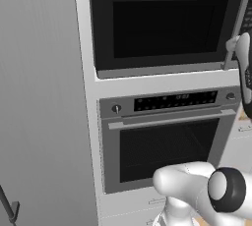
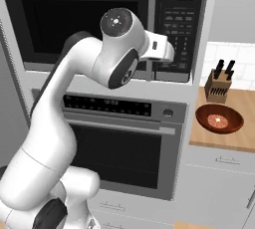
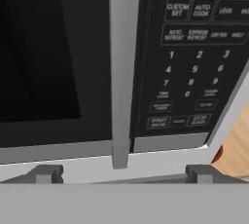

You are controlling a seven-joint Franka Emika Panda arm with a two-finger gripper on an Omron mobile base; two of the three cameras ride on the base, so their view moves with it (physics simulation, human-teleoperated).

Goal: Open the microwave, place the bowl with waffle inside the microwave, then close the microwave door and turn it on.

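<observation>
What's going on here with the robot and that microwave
The white arm has its open gripper up at the grey bar handle of the microwave door, fingertips either side of the handle's lower part without gripping it. The door is shut. The bowl with the waffle sits on the wooden counter to the right, beside a knife block. Below is the steel oven.

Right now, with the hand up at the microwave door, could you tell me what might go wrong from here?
The open gripper straddles the lower part of the grey handle; closing there may slip off.

The keypad sits right beside the handle, so a sideways drift could press buttons.

The bowl on the wooden counter stands near the knife block, which a later reach could bump.
</observation>
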